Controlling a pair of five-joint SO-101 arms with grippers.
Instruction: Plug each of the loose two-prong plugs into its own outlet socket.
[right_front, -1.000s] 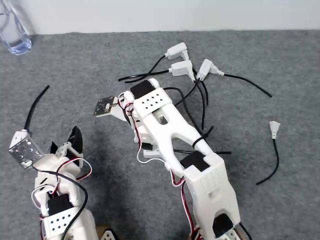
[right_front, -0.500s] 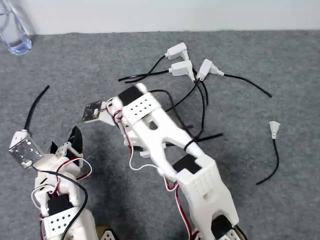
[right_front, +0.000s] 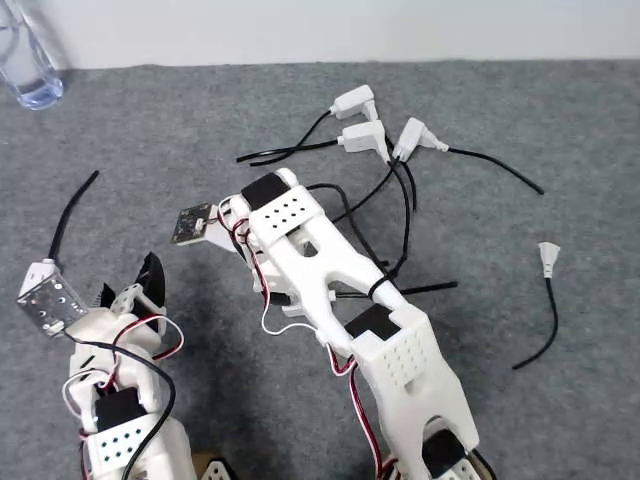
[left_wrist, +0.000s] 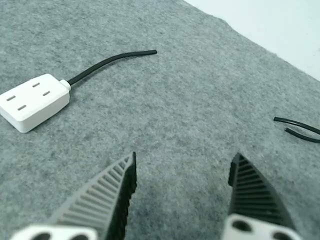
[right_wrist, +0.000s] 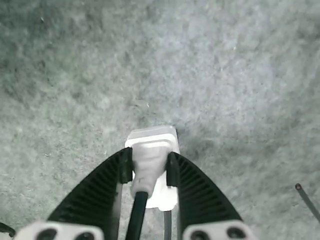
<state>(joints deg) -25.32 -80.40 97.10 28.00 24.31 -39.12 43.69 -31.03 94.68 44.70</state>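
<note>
White plug (right_wrist: 148, 172) in right gripper (right_wrist: 149, 161) has swung leftward.

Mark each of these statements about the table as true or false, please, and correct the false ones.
1. The left pincer is open and holds nothing. True.
2. The right pincer is empty. False: it is shut on a white plug, directly at a white socket block.
3. Three loose plugs lie close together, held by no pincer. True.
4. The outlet socket in front of the left pincer has a white cord. False: its cord is black.
</note>
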